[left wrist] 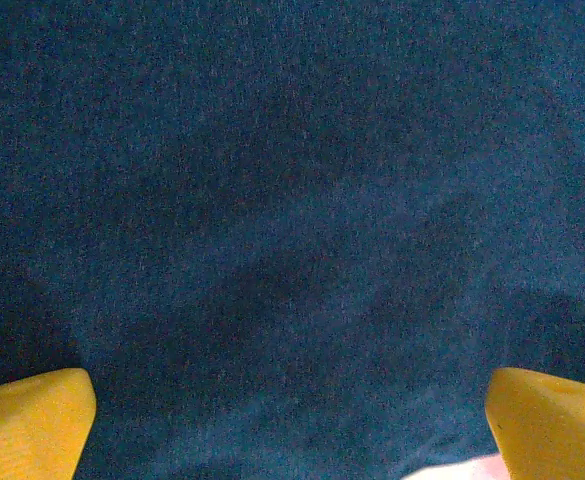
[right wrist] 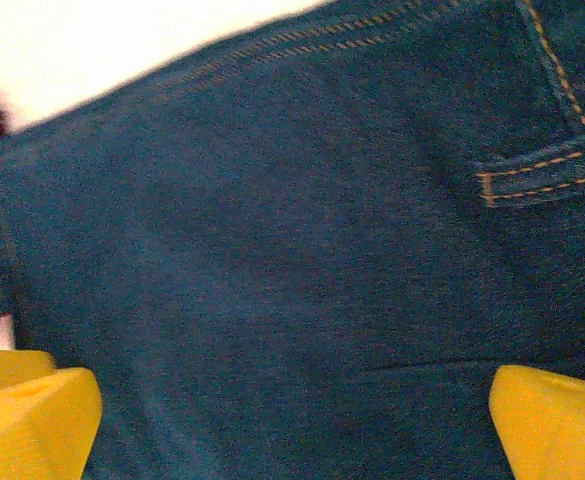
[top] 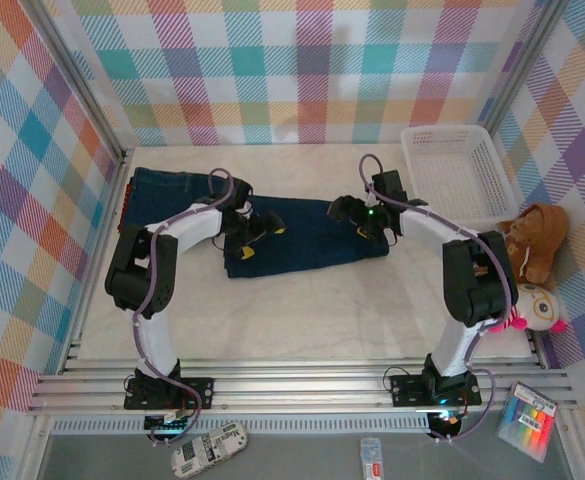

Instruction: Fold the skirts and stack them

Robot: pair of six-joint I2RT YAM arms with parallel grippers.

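Observation:
A dark blue denim skirt (top: 307,235) lies spread flat in the middle of the white table (top: 302,320). Further skirts lie folded in a pile at the back left: denim (top: 167,190) on top, a red edge (top: 124,205) peeking out under it. My left gripper (top: 262,225) hovers over the spread skirt's left part, open, its yellow fingertips (left wrist: 27,425) wide apart above plain denim (left wrist: 292,220). Over the skirt's right end my right gripper (top: 350,212) is open too, fingertips (right wrist: 557,425) spread above denim with orange stitching (right wrist: 542,175). Nothing is held.
A white slatted basket (top: 447,130) stands at the back right. A brown teddy bear (top: 534,240) and a white plush toy (top: 537,310) sit by the right wall. Checked walls close in the back and both sides.

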